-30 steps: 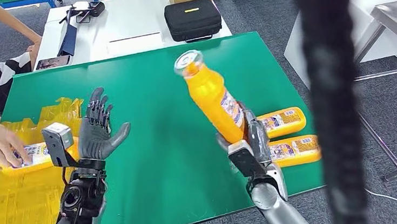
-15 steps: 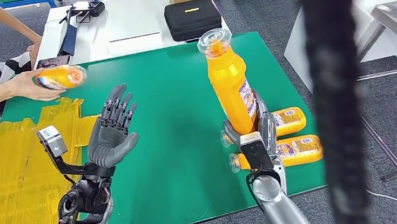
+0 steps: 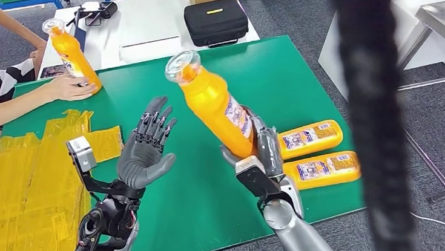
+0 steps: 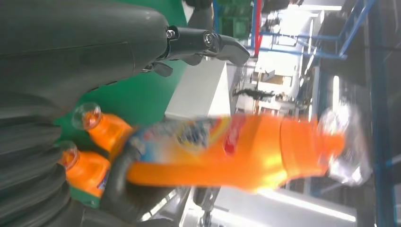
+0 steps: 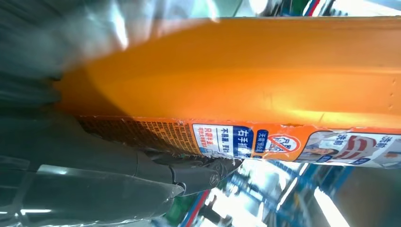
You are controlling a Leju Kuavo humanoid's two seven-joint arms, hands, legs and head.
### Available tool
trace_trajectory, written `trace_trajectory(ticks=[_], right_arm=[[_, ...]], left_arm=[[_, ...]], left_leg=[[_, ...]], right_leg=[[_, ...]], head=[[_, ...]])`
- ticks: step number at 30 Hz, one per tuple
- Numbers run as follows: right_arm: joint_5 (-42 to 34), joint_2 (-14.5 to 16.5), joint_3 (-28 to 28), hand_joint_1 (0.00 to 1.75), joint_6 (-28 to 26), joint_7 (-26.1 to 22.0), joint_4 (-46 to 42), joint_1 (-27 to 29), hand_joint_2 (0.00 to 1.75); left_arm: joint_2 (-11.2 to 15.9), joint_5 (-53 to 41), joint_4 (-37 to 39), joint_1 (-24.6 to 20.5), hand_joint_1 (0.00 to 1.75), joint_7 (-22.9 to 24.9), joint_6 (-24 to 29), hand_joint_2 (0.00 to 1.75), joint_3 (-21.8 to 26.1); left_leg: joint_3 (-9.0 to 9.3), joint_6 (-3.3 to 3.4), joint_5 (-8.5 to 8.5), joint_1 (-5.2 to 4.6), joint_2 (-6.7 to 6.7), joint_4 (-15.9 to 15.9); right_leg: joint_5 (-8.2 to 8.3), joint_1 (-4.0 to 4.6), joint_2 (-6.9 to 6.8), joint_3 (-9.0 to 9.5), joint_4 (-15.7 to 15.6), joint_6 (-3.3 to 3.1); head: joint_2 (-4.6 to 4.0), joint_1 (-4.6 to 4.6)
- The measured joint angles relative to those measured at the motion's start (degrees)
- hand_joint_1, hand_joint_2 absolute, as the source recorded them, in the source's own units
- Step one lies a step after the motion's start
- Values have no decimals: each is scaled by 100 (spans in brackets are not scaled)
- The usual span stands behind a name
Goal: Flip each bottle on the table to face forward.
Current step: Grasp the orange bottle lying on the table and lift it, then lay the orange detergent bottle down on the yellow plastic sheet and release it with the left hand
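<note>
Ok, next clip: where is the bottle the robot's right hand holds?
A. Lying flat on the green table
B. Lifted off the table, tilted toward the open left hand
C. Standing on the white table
B: the right hand grips the bottle by its base, raised and leaning toward the left hand.

The head view looks forward and down from high on the robot onto the green table (image 3: 300, 64), arms entering from below, a dark blurred bar crossing its right side. The left wrist view sits close behind the left hand (image 4: 71, 52), turned sideways, looking across at the bottle (image 4: 246, 151). The right wrist view is very near, pressed against the same bottle (image 5: 246, 71). All three share that bottle (image 3: 216, 111).
</note>
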Motion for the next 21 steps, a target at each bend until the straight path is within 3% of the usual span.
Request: trace_trajectory(ticks=[13,21], right_arm=[[140,366,562,175,286,117,1440,-629,175],[407,429,845,175,278,198,1996,-819,175]], left_arm=[[-65,213,442,-233,0,82,73,175,-186],[-66,251,653,-298,0,90,83,175,-144]], left_leg=[[-1,0,0,-1,4,0],[-2,0,0,-1,4,0]], right_leg=[[1,-1,1,-2,0,0],[0,-1,1,-3,0,0]], head=[[0,0],[0,1]])
